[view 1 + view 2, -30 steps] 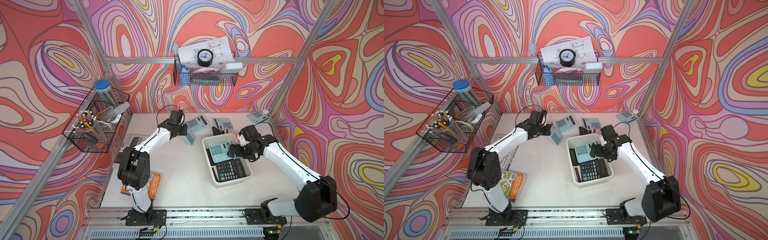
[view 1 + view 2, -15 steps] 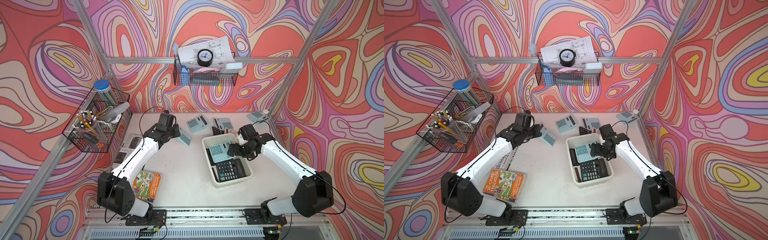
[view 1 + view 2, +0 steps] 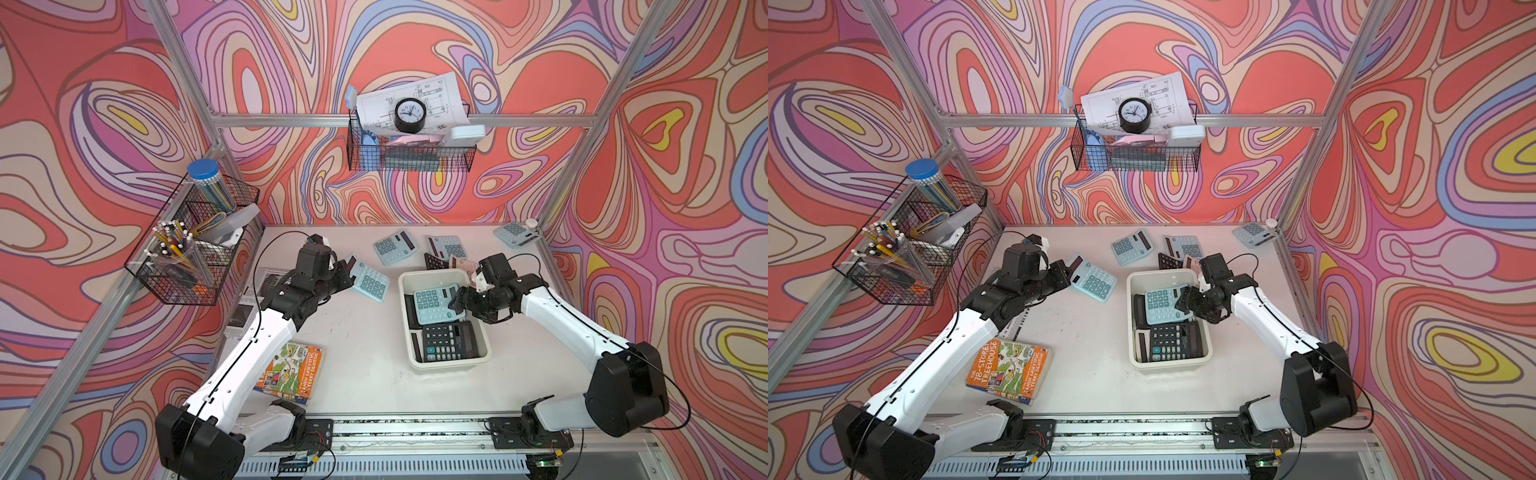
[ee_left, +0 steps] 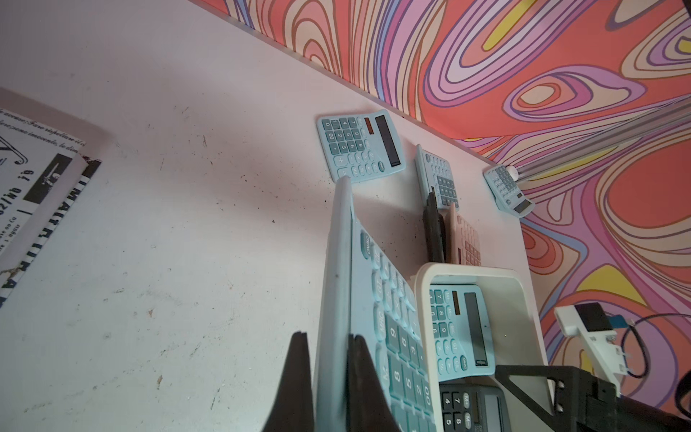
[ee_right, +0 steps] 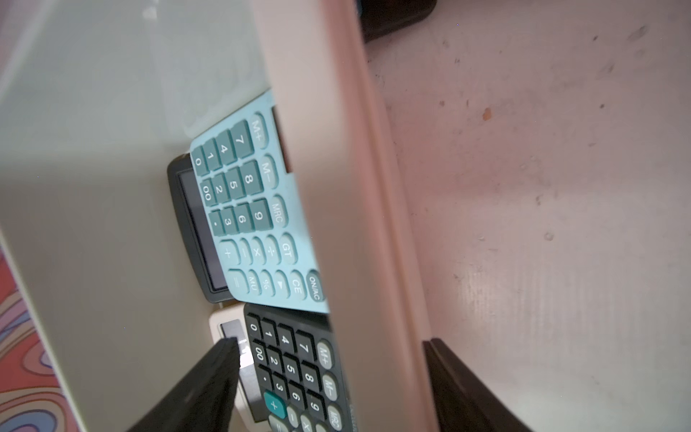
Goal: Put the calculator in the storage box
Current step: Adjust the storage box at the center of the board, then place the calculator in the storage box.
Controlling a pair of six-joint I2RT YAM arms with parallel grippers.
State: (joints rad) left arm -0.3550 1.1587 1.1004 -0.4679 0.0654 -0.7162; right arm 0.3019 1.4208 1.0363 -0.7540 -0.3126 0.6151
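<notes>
My left gripper is shut on the edge of a light blue calculator, lifted and tilted over the table left of the storage box. The left wrist view shows its fingers clamping the calculator on edge, with the cream box just beyond. The box holds a blue calculator and a black one. My right gripper is open and straddles the box's right wall, one finger inside and one outside, the outer one touching it.
Behind the box lie more calculators: two blue, a black, a pink, and a blue in the far right corner. A book and newspaper lie left. Wire baskets hang above.
My left arm has lifted toward the front left, drawing the held calculator slightly nearer. The right gripper's jaws have narrowed around the box wall.
</notes>
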